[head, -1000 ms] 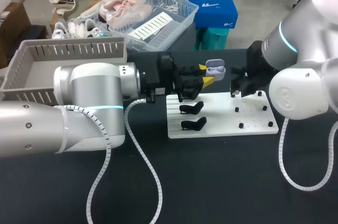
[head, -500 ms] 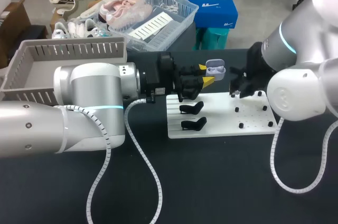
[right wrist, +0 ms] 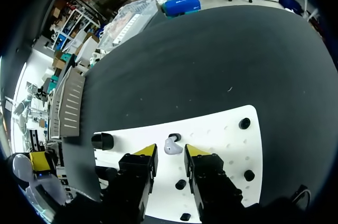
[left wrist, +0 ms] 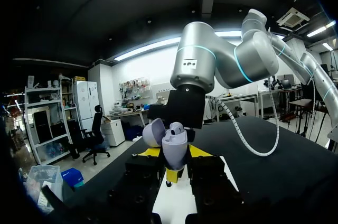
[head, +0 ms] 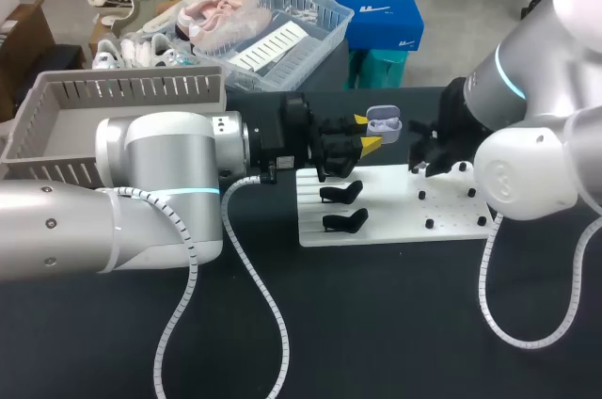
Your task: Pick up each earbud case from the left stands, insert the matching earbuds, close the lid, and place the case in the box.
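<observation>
Head view: the left gripper (head: 370,133) clamps the lilac earbud case (head: 383,121) with its lid open, I judge so that an earbud can go in. The box (head: 122,88) stands at 9 o'clock from it.

Left wrist view: both fingers press the case's sides.

Right wrist view: the right gripper (right wrist: 170,156) hangs with its fingers apart over one earbud (right wrist: 172,146) on the white board (right wrist: 222,134), probably to pick it up. I can read no writing on them.

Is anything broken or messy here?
Nothing stands out. The earbud case, lid open, is held in the left tool, and one earbud lies on the white board just ahead of the open right tool.
</observation>
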You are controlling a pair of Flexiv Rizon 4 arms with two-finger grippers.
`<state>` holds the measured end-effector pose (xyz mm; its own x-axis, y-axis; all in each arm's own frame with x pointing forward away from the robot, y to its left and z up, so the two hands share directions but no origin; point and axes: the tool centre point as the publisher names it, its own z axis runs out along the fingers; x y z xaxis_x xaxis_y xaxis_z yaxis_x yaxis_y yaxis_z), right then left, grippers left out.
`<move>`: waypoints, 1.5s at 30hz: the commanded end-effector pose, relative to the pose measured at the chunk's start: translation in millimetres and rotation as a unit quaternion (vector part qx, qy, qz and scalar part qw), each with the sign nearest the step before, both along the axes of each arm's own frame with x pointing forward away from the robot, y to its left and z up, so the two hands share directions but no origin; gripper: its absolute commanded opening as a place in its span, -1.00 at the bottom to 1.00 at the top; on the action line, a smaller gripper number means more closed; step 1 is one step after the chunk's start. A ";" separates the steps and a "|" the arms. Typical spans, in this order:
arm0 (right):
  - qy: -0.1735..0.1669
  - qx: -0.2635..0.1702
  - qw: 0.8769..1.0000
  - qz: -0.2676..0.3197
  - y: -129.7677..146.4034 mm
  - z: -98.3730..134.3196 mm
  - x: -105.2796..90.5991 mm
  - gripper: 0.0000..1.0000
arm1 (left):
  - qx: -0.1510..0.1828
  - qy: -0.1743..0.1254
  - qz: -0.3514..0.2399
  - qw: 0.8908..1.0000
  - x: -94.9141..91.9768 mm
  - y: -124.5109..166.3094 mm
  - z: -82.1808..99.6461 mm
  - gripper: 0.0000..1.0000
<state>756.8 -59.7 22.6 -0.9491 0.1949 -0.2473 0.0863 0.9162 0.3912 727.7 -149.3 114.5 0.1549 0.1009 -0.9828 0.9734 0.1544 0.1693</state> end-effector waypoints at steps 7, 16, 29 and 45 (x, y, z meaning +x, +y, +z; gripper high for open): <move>-0.003 -0.002 1.000 -0.006 1.1 -1.0 1.4 -0.54 | -0.001 -0.001 0.003 1.000 -0.9 -0.5 -0.6 -1.00; -0.003 0.000 1.000 -0.008 0.6 -1.2 0.7 -0.71 | -0.001 -0.001 0.003 1.000 -0.9 -0.5 -0.6 -1.00; -0.002 0.000 1.000 -0.016 -3.1 -0.7 -2.2 -1.00 | -0.001 -0.001 0.003 1.000 -0.9 -0.5 -0.6 -1.00; -0.024 -0.001 1.000 -0.019 -8.0 13.3 -12.1 -1.00 | -0.001 -0.001 0.003 1.000 -0.9 -0.5 -0.6 -1.00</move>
